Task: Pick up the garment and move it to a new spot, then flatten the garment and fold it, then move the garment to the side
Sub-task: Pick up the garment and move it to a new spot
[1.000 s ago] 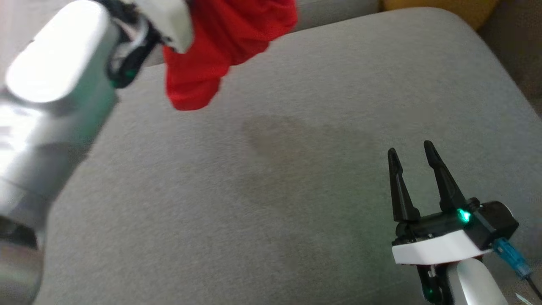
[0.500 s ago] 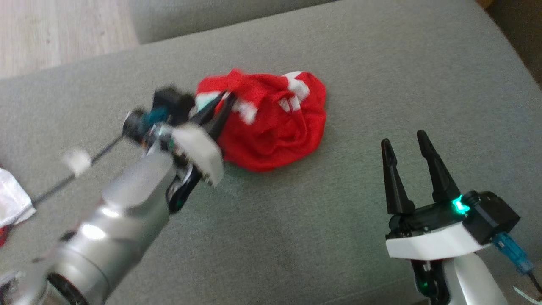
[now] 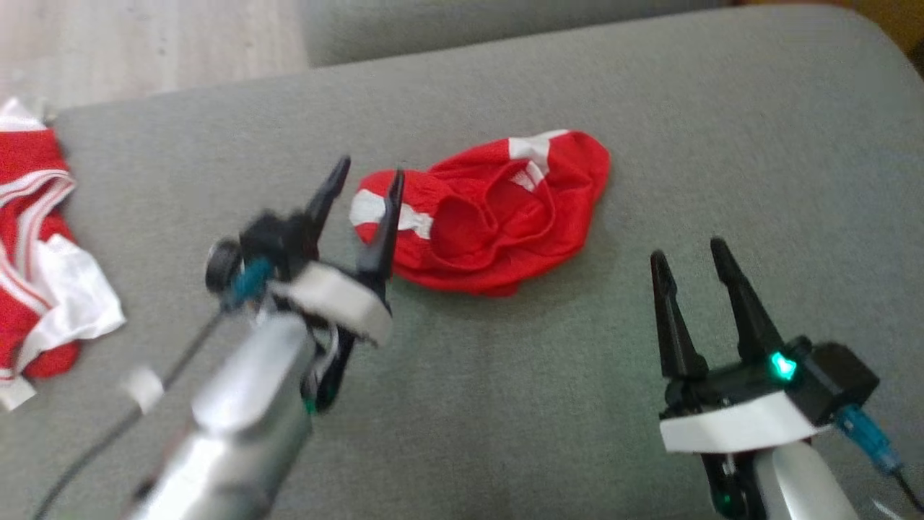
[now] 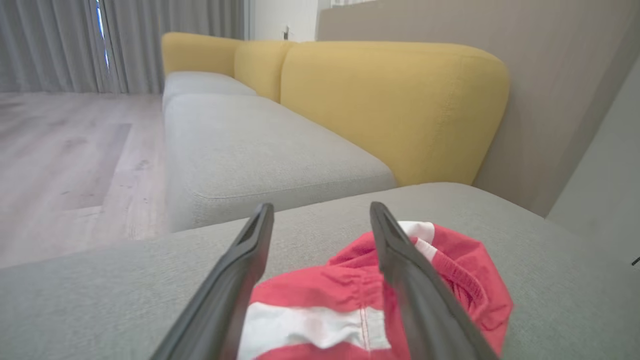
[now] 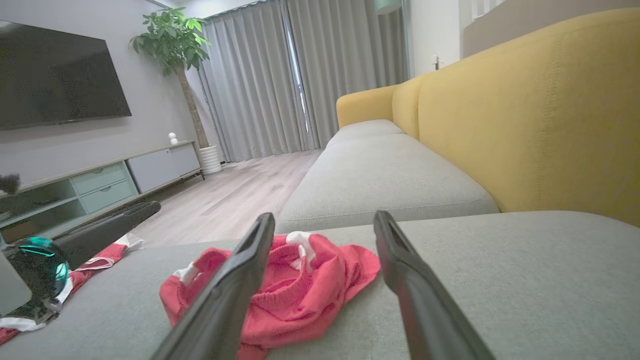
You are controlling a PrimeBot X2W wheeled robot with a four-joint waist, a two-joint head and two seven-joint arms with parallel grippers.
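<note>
The garment [image 3: 498,213] is a red piece with white stripes, lying crumpled in the middle of the grey sofa cushion [image 3: 505,404]. My left gripper [image 3: 369,170] hovers open at the garment's left edge, its fingers spread with nothing between them. From the left wrist, the garment [image 4: 360,310] lies just under and beyond the open fingers [image 4: 225,295]. My right gripper [image 3: 686,249] stands open to the right of the garment, a short way off. Through the right wrist camera the garment [image 5: 300,295] sits crumpled ahead of the open fingers [image 5: 225,300].
A second red and white garment [image 3: 36,245] lies bunched at the cushion's left edge. Wooden floor [image 3: 144,43] lies beyond the cushion's far left. A yellow sofa back [image 5: 540,115] rises on the right, and another grey seat [image 4: 260,150] continues ahead.
My left gripper has brought the garment down from the air onto the cushion, let go of it and opened. The head camera has shifted. The right gripper has moved a little.
</note>
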